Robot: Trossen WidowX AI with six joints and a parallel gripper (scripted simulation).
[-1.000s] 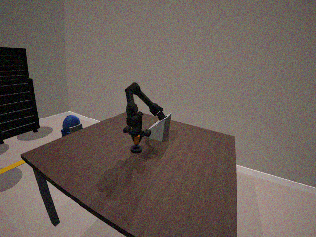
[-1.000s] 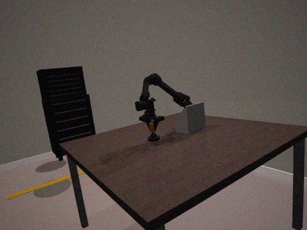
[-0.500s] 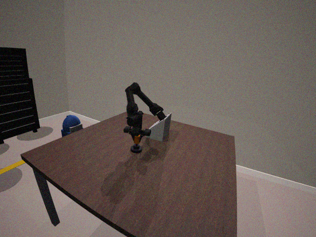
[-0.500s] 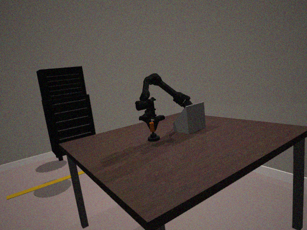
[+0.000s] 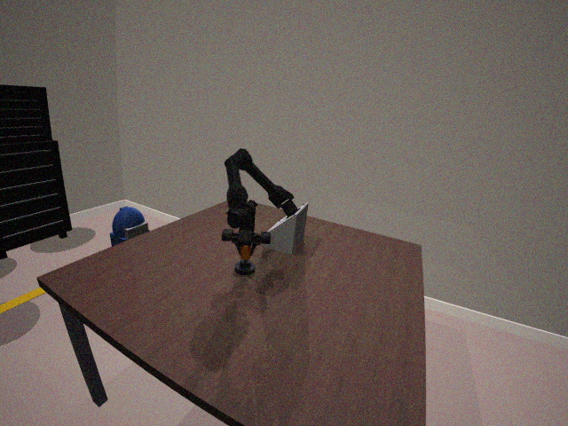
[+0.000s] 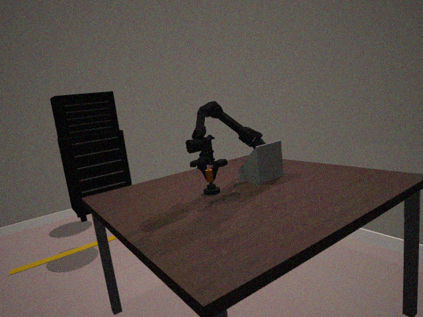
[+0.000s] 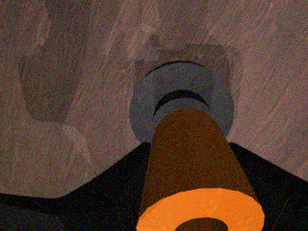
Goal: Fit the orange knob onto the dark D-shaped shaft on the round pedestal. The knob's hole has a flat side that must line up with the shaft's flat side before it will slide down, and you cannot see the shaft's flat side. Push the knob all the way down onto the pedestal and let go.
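The orange knob (image 5: pixel 246 253) (image 6: pixel 209 176) (image 7: pixel 192 154) stands upright between the fingers of my gripper (image 5: pixel 246 256) (image 6: pixel 209 177), which is shut on it. In the wrist view the dark fingers show on both sides of the knob. The dark round pedestal (image 5: pixel 245 269) (image 6: pixel 211 191) (image 7: pixel 144 108) stands on the table directly below. The knob's lower end is over the pedestal's centre, and a short dark part shows between it and the wide base in the exterior view. The shaft and its flat side are hidden, and I cannot tell how far the knob sits over the shaft.
A grey angular block (image 5: pixel 283 236) (image 6: pixel 261 165) stands on the wooden table (image 5: pixel 358 311) (image 6: pixel 273 218) beside the arm, to the right of the pedestal in the top and exterior views. A black slatted cabinet (image 5: pixel 27 169) (image 6: pixel 94 146) and a blue round object (image 5: pixel 128 221) are beyond the table.
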